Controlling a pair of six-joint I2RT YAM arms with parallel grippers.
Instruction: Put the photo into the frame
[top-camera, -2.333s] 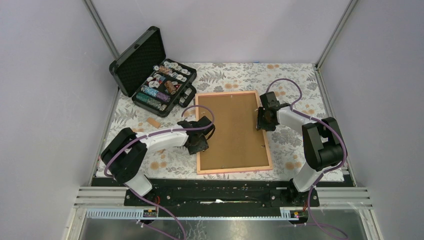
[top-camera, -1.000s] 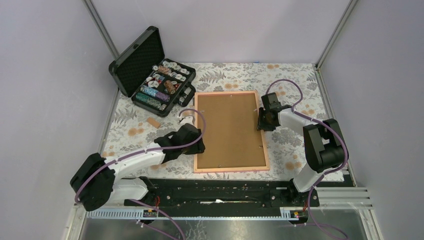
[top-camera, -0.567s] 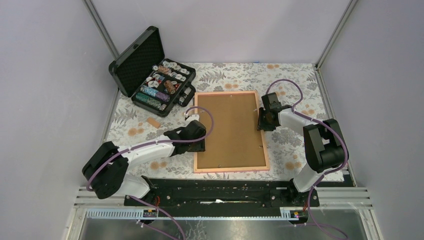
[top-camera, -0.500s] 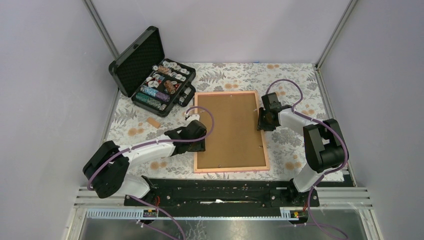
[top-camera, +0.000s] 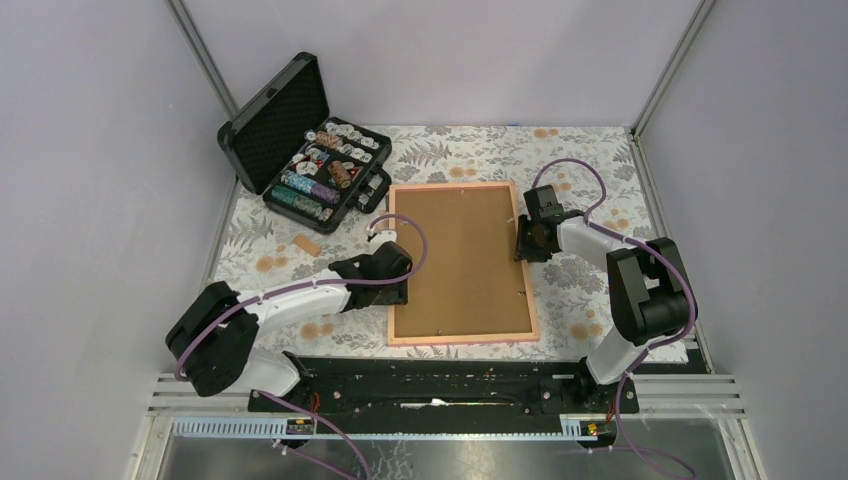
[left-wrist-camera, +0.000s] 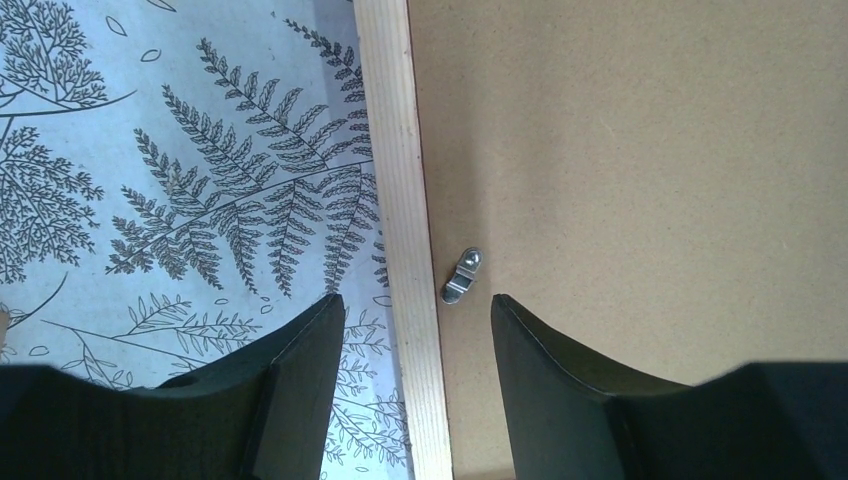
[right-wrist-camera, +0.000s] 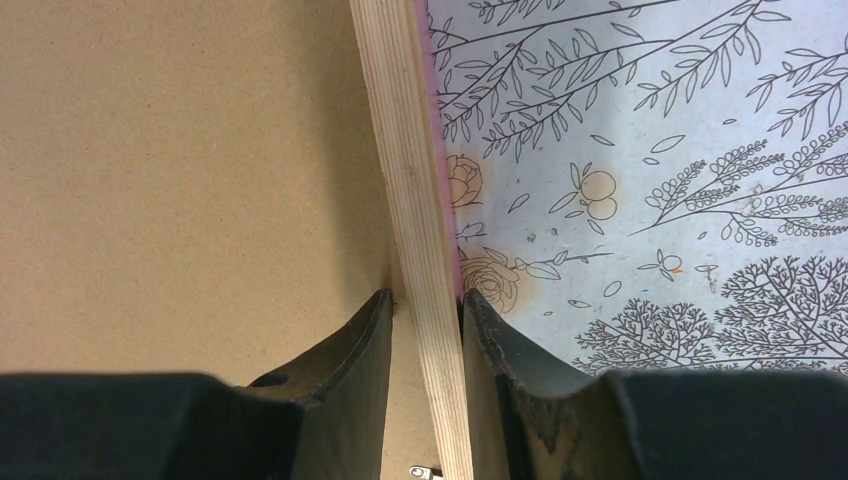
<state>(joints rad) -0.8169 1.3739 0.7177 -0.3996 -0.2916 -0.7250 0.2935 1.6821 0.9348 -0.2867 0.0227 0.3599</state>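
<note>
My left arm lies low, stretched from near-left. Left gripper (top-camera: 392, 286) points down, jaws apart, straddling left border of frame (top-camera: 465, 340) beside one metal turn clip (left-wrist-camera: 461, 275). My right arm is folded, elbow near-right. Right gripper (top-camera: 525, 241) jaws are clamped on frame's right border. One frame, flat mid-table, back up. One brown backing board (top-camera: 460, 255) in it. One open black case (top-camera: 285, 115) far left.
</note>
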